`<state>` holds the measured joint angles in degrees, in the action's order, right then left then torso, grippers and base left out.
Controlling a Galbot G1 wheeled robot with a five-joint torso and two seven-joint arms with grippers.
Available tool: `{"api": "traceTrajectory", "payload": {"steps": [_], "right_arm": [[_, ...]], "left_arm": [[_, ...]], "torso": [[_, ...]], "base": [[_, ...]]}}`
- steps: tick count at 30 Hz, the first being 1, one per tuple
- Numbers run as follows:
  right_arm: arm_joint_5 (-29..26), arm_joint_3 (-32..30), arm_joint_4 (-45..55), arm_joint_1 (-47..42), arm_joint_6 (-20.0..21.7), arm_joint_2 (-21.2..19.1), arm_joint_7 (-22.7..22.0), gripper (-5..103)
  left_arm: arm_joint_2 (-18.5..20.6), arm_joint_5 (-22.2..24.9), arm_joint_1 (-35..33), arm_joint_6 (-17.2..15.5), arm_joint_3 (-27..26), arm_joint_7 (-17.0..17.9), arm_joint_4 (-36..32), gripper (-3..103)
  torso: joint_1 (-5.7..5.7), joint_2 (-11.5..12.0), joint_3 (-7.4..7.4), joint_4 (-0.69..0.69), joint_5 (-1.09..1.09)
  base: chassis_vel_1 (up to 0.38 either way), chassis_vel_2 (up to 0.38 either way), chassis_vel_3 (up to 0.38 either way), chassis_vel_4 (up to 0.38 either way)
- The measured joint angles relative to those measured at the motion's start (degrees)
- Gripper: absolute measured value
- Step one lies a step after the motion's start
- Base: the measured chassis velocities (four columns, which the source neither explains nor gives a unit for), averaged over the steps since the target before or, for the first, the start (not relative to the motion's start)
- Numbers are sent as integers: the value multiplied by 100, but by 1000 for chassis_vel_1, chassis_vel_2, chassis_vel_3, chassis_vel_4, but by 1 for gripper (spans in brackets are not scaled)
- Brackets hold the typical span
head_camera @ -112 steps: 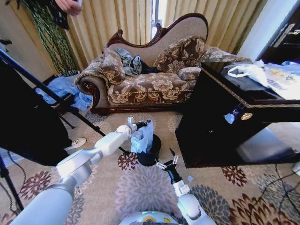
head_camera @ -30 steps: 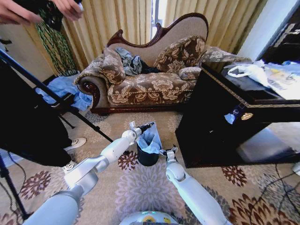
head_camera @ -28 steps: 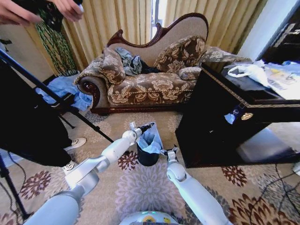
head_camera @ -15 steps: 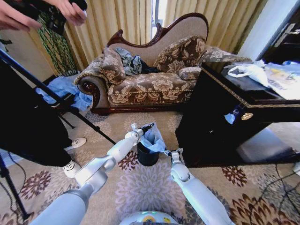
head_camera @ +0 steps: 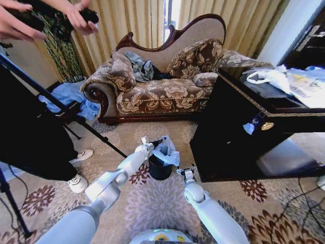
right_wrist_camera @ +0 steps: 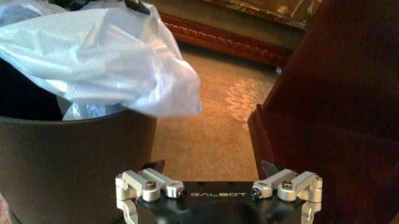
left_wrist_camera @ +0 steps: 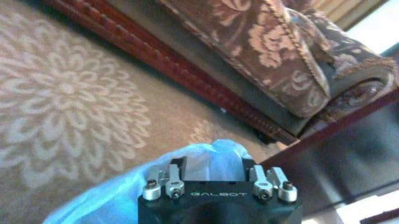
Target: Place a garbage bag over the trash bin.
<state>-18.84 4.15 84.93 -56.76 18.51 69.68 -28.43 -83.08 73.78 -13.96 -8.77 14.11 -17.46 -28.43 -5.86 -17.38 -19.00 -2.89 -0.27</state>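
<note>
The left gripper's (left_wrist_camera: 212,179) fingertips were buried in the garbage bag (left_wrist_camera: 118,200); the bag was cut off at lower left.

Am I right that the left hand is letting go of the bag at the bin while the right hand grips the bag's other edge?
Not quite. The left hand is letting go of the garbage bag at the trash bin, but the right hand is open and empty beside the bin, per the right wrist view.

I'm standing in a home living room: ornate sofa (head_camera: 167,76) at the far side (curtains (head_camera: 127,25) behind), floral carpet (head_camera: 152,203) near.
</note>
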Motion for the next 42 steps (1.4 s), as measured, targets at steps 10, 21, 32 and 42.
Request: {"api": "traceTrajectory", "payload": {"steps": [10, 21, 32, 42], "right_arm": [[18, -35, 198, -138, -130, -59, 0, 100], [153, -329, 650, -340, -675, -169, 101, 100], [-2787, -668, 1460, -29, -584, -1099, 2401, 100], [-5030, 537, 658, 1891, 786, -1207, 2798, 100]], "left_arm": [[600, 762, -190, -343, -124, 751, -1097, 94], [931, 1202, -200, -481, -381, 1059, -1678, 100], [2208, 400, -1313, -510, -626, 776, -3960, 96], [3342, -1102, -2783, -141, -1364, -195, -5486, 94]], "torso": [[-1, 0, -1, 1, -2], [-1, 0, -1, -1, -1], [-1, 1, -1, 1, -1], [0, 2, -1, 7, 0]], "base": [[0, 0, 0, 0], [0, 0, 0, 0], [0, 0, 0, 0], [0, 0, 0, 0]]}}
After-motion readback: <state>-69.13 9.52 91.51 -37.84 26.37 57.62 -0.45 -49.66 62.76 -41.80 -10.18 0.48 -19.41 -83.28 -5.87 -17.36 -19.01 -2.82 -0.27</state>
